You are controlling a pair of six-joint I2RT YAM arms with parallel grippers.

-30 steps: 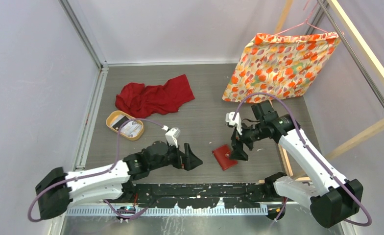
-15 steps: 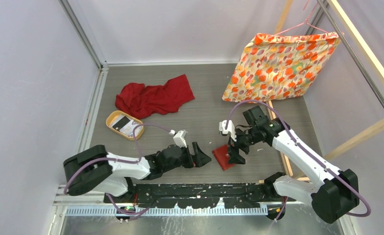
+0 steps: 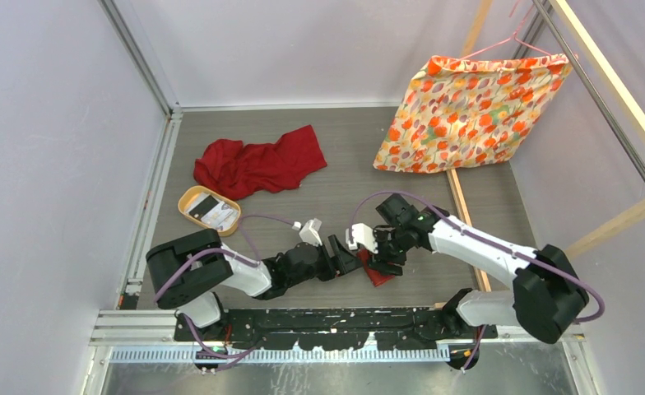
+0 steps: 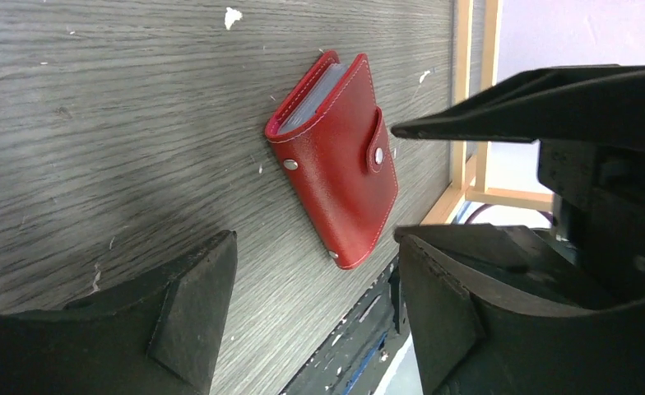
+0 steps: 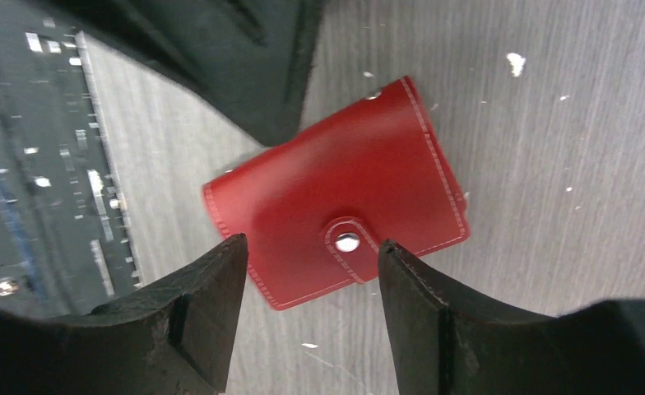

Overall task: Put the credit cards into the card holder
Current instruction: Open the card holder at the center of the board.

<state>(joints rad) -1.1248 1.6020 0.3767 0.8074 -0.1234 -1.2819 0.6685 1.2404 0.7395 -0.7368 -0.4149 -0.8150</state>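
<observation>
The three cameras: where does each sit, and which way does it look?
Top: high behind the robot, looking down at the table; left arm and right arm show.
Left wrist: looking forward at the red wallet; its fingers show.
Right wrist: looking down at the wallet; its fingers show.
Shared: all see the wallet.

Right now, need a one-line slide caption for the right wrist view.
Right claw, open, poised over the closed red card holder lying snapped shut on the grey table.

Both arms are stretched low to mid-table: the red wallet [image 3: 375, 275] is crowded by the left gripper [image 3: 354, 260] and the right gripper [image 3: 383, 262], while cards [image 3: 215, 216] are seen lying in the oval tray [image 3: 186, 198].
</observation>
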